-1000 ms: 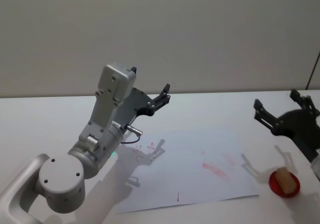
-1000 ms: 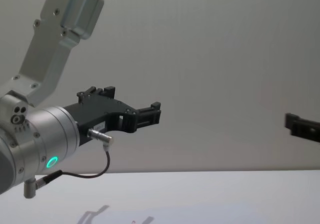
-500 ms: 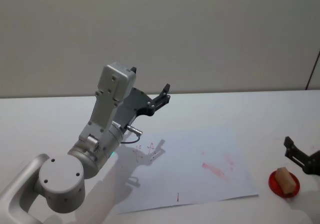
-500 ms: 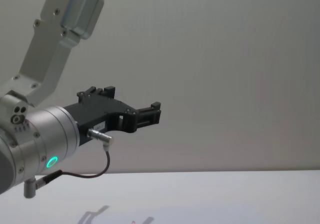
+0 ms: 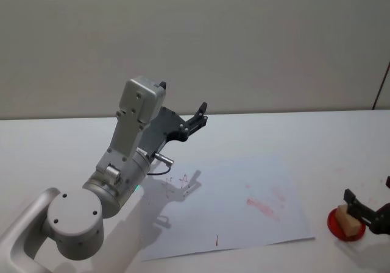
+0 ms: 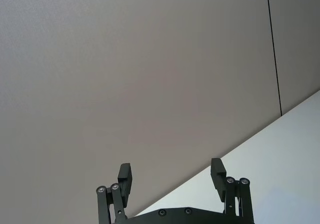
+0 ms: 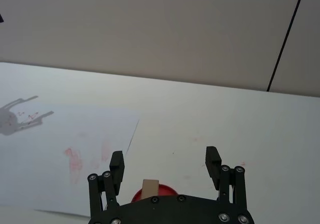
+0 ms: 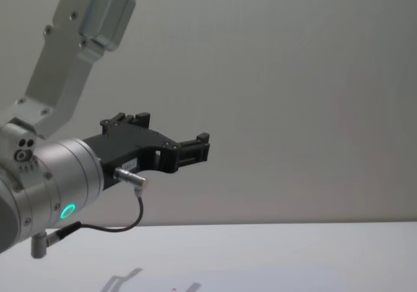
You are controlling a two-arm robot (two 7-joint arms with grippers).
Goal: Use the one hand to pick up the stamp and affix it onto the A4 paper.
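Two edges matter to you here. The right edge of the A4 paper (image 5: 237, 203) lies at 9 o'clock of the stamp (image 5: 348, 219), near it but apart. The red pad (image 5: 337, 228) under the stamp sits close to the head view's 3 o'clock border. Toward 12 o'clock the white table (image 5: 292, 133) runs bare to the wall (image 5: 244, 41), so you have open room there.

Your right gripper (image 7: 165, 159) hangs low at 4 o'clock of the paper, fingers spread wide and gripping nothing. Its wrist view shows the stamp in line between the fingers, back toward the palm. In the head view one finger (image 5: 348, 197) stands just at 12 o'clock of the stamp, and you cannot tell whether they touch.

The stamp is a small, light tan wooden block lying on its side on the round pad. The paper carries red smudges right of its middle.

Your left gripper (image 6: 170, 169) is raised at 10 o'clock of the paper, wide open and empty.
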